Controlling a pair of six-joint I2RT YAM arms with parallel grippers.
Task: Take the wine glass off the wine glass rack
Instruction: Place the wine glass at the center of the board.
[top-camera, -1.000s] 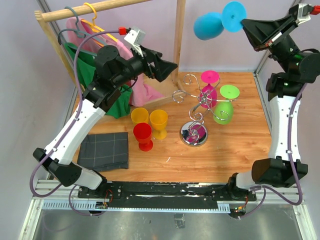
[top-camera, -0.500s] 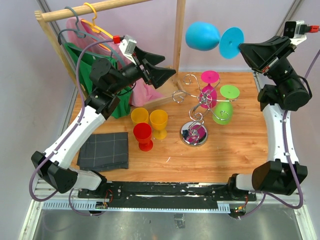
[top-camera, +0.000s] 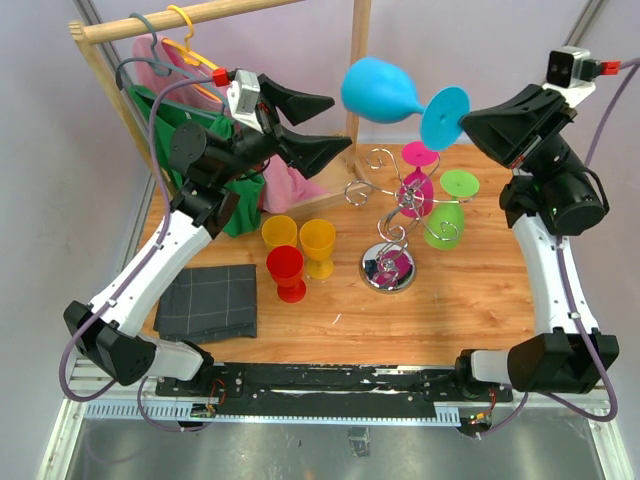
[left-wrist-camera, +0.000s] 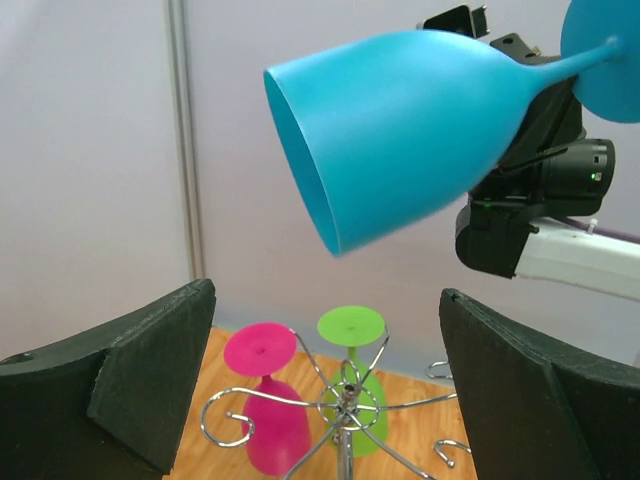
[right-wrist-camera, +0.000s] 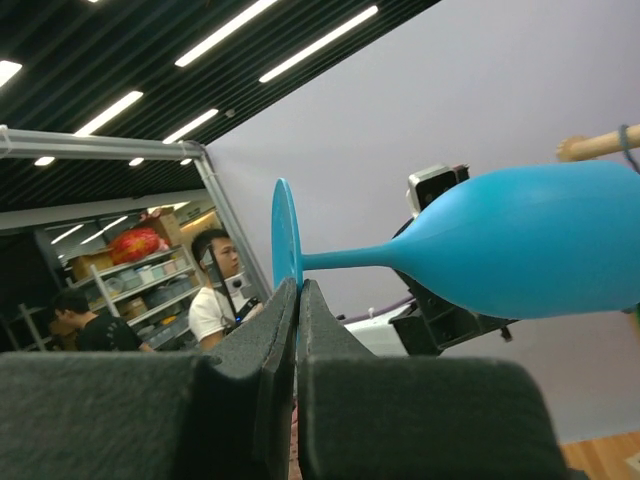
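Observation:
A blue wine glass (top-camera: 378, 90) hangs sideways in the air, high above the table. My right gripper (top-camera: 465, 122) is shut on the rim of its round foot (right-wrist-camera: 284, 230), and the bowl (right-wrist-camera: 530, 240) points left. My left gripper (top-camera: 335, 125) is open and raised, just left of the bowl and below it, not touching. In the left wrist view the bowl (left-wrist-camera: 400, 120) floats above the wide-apart fingers (left-wrist-camera: 150, 380). The chrome wine glass rack (top-camera: 390, 215) stands on the table below, with a pink glass (top-camera: 415, 190) and a green glass (top-camera: 447, 220) hanging upside down from it.
A wooden clothes rack (top-camera: 190, 15) with hangers and pink and green clothes stands at the back left. Two yellow cups (top-camera: 300, 238) and a red cup (top-camera: 286, 270) stand left of the chrome stand. A dark folded cloth (top-camera: 210, 300) lies at the near left.
My right arm has swung the blue glass to the left and tilted it. My left gripper has risen, still open, and now sits close under the bowl.

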